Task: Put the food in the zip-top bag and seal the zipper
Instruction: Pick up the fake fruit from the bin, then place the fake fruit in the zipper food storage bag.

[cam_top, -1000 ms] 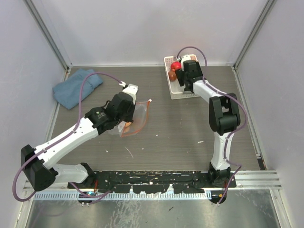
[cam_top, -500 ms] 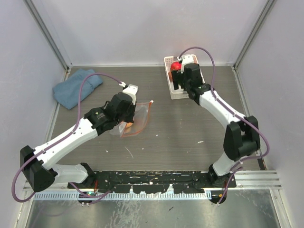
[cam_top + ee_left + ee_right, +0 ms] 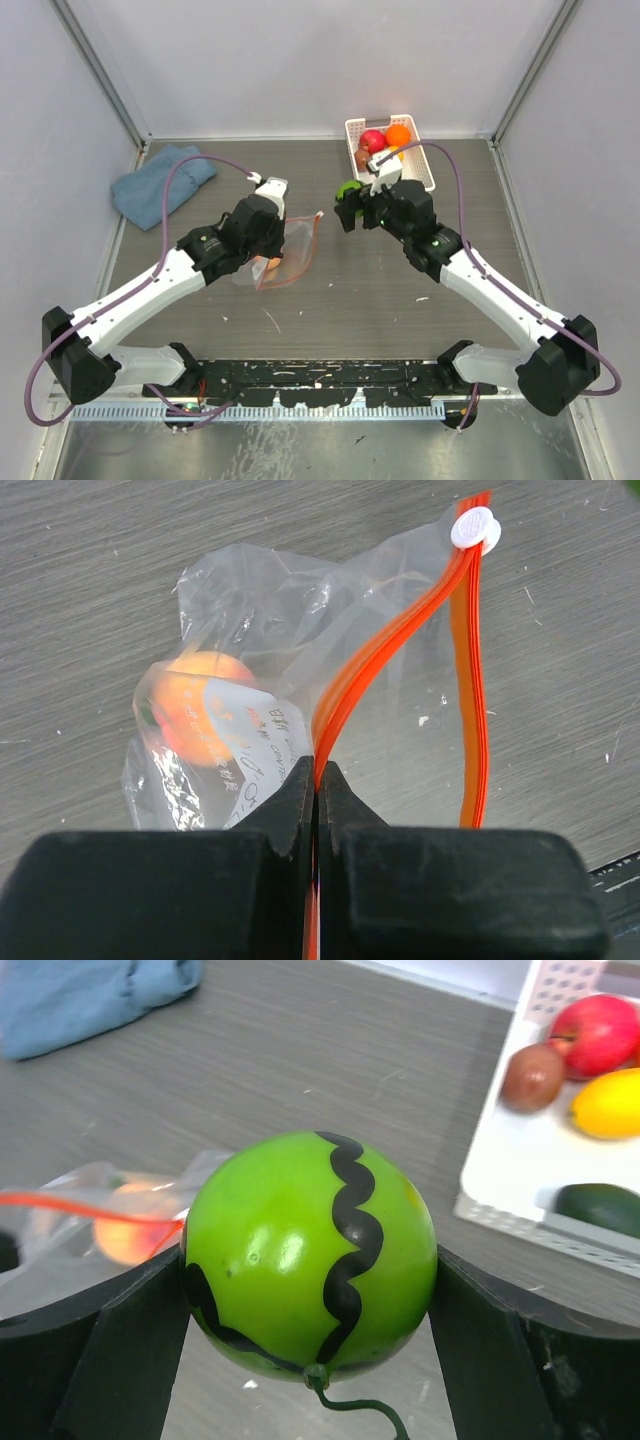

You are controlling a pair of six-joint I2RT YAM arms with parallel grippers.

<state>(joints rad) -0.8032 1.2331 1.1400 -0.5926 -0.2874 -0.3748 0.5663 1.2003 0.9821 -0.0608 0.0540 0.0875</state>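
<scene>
Gripping green fruit (image 3: pixel 310 1250) near zip-top bag (image 3: pixel 250 600) mouth.

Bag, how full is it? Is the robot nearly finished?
Not yet. Done: one peach sits in the bag. In hand: the right gripper holds the green fruit, while the left gripper pinches the zipper, mouth open. Left: red fruit, orange fruit, brown fruit, yellow fruit and dark green fruit wait in the basket, then zipping.

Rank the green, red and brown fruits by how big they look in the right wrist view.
1. Green fruit: far the largest, but the right gripper holds it close to the camera, so its true size is unsure.
2. Red fruit.
3. Brown fruit.
Both lie together in the basket, so that order is fair.
</scene>
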